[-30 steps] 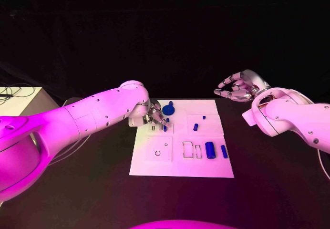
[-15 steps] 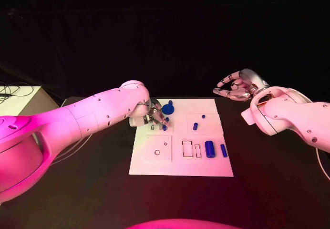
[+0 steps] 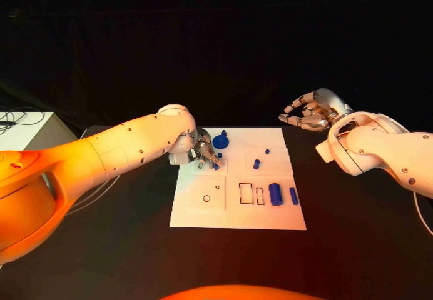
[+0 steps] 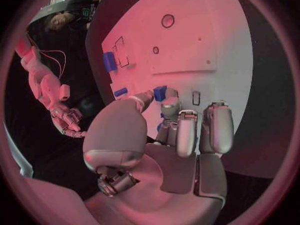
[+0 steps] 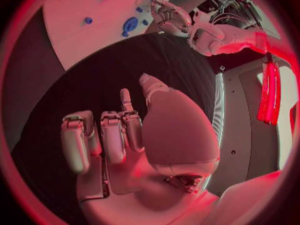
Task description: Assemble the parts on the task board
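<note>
The white rectangular task board [image 3: 239,215] lies flat in the middle of the black table [image 3: 108,250]. The left hand [image 3: 204,152] is down over the board's far left corner, its fingers bent above the board surface. In the left wrist view its thumb and fingertips [image 4: 170,105] are close to a small blue peg [image 4: 160,93], which stands just beside a narrow slot in the board. The peg is not pinched, while the remaining fingers lie side by side next to it.

Just right of that hand, at the far edge of the board, sits a round blue disc-shaped part [image 3: 220,142]. A short blue pin [image 3: 257,165] stands near the middle of the far right quarter, and a tiny blue stud [image 3: 267,152] lies a little beyond it. In the near right quarter, a thick blue cylinder [image 3: 275,195] lies beside a thinner blue rod [image 3: 293,197], the two apart but close. Left of them are outlined rectangular recesses [image 3: 246,194], and further left a small round hole [image 3: 206,199].

The right hand [image 3: 308,116] is raised off the board, well apart from it past the far right corner. Its fingers are curled loosely inward and hold nothing; the right wrist view shows them bent against black cloth.
</note>
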Tool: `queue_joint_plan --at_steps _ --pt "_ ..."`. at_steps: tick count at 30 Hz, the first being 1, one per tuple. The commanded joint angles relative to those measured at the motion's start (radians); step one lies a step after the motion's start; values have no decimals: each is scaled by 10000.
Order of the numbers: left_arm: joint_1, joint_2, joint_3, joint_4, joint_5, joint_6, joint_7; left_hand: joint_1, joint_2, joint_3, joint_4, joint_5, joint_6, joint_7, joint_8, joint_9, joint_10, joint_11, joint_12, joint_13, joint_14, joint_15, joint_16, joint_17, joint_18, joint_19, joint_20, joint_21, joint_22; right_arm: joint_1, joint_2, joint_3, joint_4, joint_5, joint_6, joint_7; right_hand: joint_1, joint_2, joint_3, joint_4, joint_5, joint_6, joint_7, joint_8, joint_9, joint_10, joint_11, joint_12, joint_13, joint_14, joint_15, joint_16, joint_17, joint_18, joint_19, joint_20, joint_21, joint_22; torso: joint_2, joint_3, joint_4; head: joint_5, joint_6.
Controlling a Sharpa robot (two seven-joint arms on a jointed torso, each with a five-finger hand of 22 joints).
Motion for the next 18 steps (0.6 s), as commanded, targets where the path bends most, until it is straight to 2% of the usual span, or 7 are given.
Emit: queue_joint_plan --at_steps 1,7,12,18 --pt "-3 8 1 0 113 183 8 206 13 242 -118 3 -15 -37 -77 70 -88 -26 -32 8 827 -8 10 2167 -157 -11 -6 61 9 2 13 6 -8 -22 98 27 -102 14 39 24 24 -71 16 49 10 -57 -6 -45 1428 976 -46 -30 2252 -68 1048 -89 22 2635 -2 2 3 -2 -12" --pt "-3 22 0 7 135 165 22 470 -71 1128 -572 8 49 -79 -185 323 -138 -69 -91 -45 817 -44 -5 2149 -153 -32 -39 53 3 1 31 6 -34 -17 148 39 -116 33 49 21 24 -91 16 53 42 -61 -5 -53 1421 969 -46 -44 2225 -66 1045 -89 16 2631 -8 1 6 2 -11" --pt "-3 27 -1 10 300 94 51 567 -86 2095 -1108 8 66 -114 -209 637 -218 -108 -258 -229 808 -78 -20 2135 -148 -53 -67 40 -6 -2 54 6 -43 65 229 69 -126 43 53 24 28 -96 17 55 53 -44 -4 -40 1437 971 -46 -40 2235 -67 1047 -89 20 2634 -2 4 9 13 7" --pt "-6 4 -3 39 556 -82 87 483 -85 3094 -1807 25 39 -154 -41 1174 -141 -150 -335 -286 837 -112 11 2195 -150 -47 -99 44 19 -3 67 6 -52 124 286 78 -126 43 53 24 28 -96 17 55 53 -44 -4 -40 1437 971 -46 -40 2235 -67 1047 -89 20 2634 -5 -6 15 24 -9"
